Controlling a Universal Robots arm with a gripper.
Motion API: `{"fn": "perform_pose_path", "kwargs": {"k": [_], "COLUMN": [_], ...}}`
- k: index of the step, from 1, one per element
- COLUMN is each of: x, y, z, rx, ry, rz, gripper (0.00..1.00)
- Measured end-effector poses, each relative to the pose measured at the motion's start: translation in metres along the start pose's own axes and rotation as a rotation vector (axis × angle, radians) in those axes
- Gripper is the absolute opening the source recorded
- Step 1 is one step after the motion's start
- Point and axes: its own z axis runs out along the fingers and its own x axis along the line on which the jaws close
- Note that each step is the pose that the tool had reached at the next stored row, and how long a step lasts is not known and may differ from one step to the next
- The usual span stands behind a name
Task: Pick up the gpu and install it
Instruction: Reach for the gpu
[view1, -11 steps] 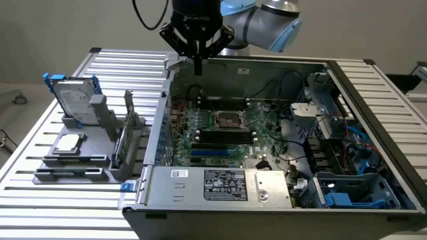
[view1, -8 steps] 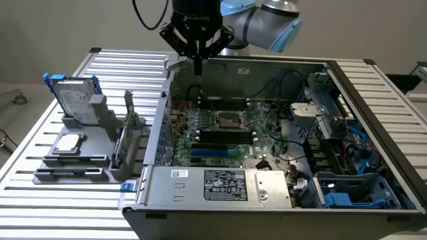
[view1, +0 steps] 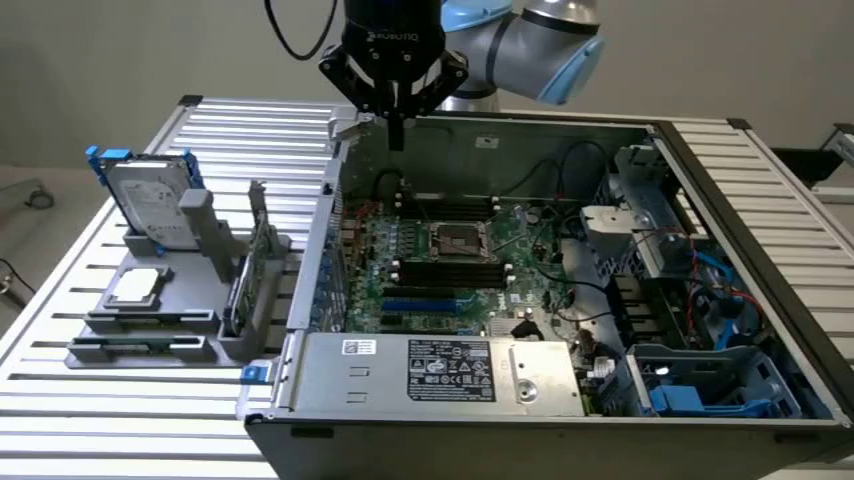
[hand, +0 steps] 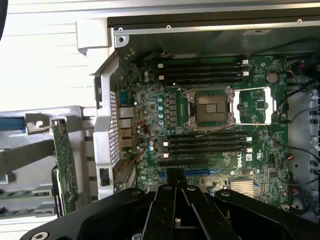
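Exterior view: the gripper (view1: 395, 132), fingers pressed together and pinching nothing, is hovering above one corner of the open computer case (view1: 534, 150). The gpu (view1: 246, 290) is standing on edge in a grey holder (view1: 147, 330) just outside the case, beside its side wall. Judged risk: the thin card is sitting close to that wall and to the holder's posts, so an off-centre pinch could tilt it or strike metal. Wrist view: the gripper (hand: 175, 175) body is covering part of the motherboard (hand: 210, 130) inside the case. The gpu (hand: 65, 165) is showing edge-on, its cover hard to make out.
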Motion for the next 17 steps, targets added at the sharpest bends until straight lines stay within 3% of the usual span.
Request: {"fn": "perform_pose_path", "kwargs": {"k": [4,17], "x": [0.001,0.059], "y": [-0.0001,-0.0042], "z": [0.0000,-0.0011], "rx": [0.0000,0.0003], "ry": [-0.0002,0.0039], "rz": [0.000,0.000], "gripper": [0.11,0.11]}}
